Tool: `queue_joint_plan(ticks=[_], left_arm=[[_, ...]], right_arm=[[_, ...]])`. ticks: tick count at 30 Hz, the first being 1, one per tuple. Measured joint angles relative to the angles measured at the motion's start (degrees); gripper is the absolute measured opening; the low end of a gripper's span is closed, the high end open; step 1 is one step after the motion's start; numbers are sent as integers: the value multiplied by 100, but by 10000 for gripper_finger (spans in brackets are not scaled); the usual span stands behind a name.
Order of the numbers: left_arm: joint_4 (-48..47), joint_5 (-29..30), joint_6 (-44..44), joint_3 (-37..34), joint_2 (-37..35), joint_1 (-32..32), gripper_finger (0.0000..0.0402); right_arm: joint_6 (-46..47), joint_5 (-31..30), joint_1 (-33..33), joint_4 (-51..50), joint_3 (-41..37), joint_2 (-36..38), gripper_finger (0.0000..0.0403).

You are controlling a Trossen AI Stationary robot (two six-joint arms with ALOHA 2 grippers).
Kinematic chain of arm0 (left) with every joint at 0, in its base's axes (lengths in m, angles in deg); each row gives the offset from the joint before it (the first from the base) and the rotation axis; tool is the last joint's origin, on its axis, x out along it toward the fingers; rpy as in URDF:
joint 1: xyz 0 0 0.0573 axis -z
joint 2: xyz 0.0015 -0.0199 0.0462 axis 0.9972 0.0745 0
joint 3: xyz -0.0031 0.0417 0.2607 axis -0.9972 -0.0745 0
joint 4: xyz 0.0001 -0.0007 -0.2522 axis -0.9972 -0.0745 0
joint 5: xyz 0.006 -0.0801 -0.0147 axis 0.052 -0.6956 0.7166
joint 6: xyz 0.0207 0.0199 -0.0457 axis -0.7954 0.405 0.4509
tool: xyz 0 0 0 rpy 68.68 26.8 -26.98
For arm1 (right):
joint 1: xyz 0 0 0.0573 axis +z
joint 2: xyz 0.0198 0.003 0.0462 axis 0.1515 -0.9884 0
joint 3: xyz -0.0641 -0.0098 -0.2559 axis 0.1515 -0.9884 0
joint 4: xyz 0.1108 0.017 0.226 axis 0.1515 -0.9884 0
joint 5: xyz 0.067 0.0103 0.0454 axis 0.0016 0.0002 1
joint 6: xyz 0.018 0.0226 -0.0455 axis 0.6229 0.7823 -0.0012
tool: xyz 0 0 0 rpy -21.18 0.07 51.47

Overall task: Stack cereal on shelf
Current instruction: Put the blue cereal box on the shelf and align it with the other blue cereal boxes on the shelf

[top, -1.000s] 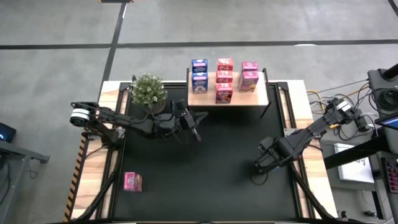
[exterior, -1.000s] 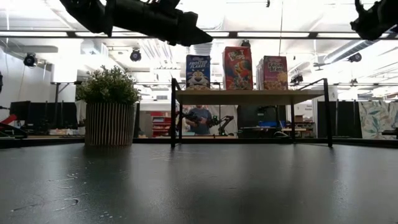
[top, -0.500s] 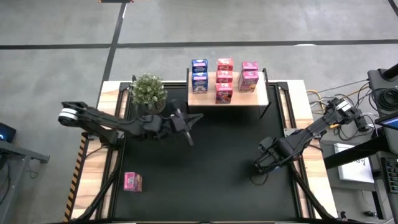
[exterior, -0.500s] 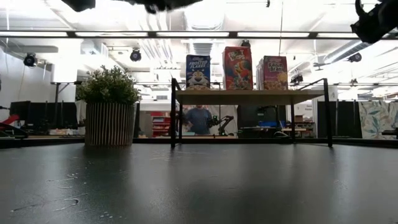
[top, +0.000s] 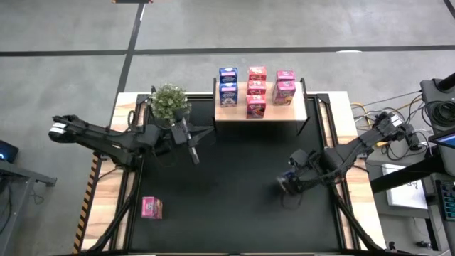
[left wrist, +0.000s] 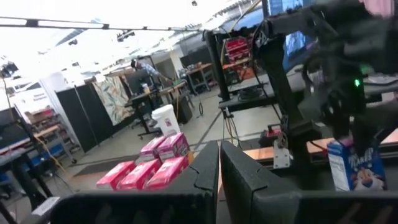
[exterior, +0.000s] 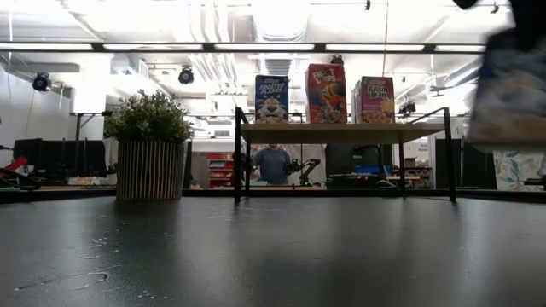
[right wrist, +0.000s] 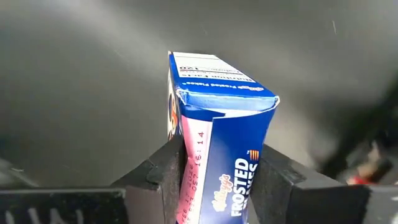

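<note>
Only in the two wrist views: right pincer point(right wrist: 217, 180) pinching a blue cereal box point(right wrist: 217, 130), elsewhere blurred.

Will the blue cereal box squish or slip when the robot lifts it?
The blue cereal box is probably light, thin cardboard; its end already bows where the right gripper pinches it. Its glossy sides might slip. Tall and narrow, it would likely tip easily.

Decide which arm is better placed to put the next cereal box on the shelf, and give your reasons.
The right. The right gripper already clamps a blue Frosted Flakes box above the table, with the shelf ahead. The left gripper is shut, holding nothing, beside the potted plant.
</note>
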Motion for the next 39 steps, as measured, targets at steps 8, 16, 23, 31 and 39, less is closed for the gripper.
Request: queue_joint_plan(ticks=[8,16,23,31,39], left_arm=[[-174,0,50,-258,-323,-2,0],[-146,9,52,-538,-679,-24,0],[-165,9,185,-890,-955,-129,0],[-140,7,356,-1126,-926,-201,0],[-167,-4,398,-1137,-652,-245,0]], right_arm=[[-2264,-561,-1167,912,1044,-30,135],[-5019,-305,-2583,1473,2395,-665,134],[-6872,79,-3377,1248,4069,-1788,134],[-8870,101,-3908,65,6093,-3228,134],[-10385,-71,-4171,-4,6285,-3622,134]])
